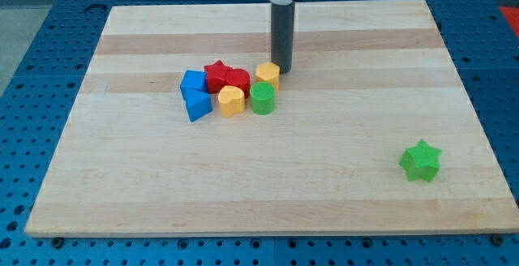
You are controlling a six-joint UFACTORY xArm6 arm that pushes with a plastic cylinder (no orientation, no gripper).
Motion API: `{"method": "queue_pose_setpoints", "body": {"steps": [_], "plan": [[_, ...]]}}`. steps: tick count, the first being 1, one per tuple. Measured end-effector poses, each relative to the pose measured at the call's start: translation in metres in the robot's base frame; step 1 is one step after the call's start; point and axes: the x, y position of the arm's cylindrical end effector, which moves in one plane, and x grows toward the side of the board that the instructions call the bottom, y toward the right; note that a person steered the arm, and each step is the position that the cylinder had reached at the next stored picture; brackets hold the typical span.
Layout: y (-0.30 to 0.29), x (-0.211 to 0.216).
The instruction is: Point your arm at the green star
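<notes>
While my tip (281,70) rests on the wooden board (324,169) near the view's top centre, it stands just beside the upper yellow block (268,74), at that block's right edge, close enough that I cannot tell whether they touch. I carry no gripper, only the straight dark rod (281,35), so nothing spreads, presses or pinches.

Seen from the one camera, a cluster of blocks sits left of my tip. A green cylinder (262,99) lies below the upper yellow block, with a second yellow block (231,101) just off its left side. Two red blocks sit above these: a red star (216,75) and a rounder red block (237,79) pressed against it. At the cluster's left edge are two blue blocks, a blue cube (193,81) and, just below it, a blue wedge-like block (197,105).

The green star (420,160) lies alone toward the view's bottom right, well apart from my tip and from the cluster. A blue perforated surface (32,71) surrounds the board.
</notes>
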Motion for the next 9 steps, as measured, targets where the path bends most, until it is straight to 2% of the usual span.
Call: {"method": "queue_pose_setpoints", "body": {"steps": [2, 4, 5, 6, 9], "plan": [[-0.037, 0.031], [0.046, 0.018], [0.110, 0.021], [0.116, 0.039], [0.116, 0.054]]}}
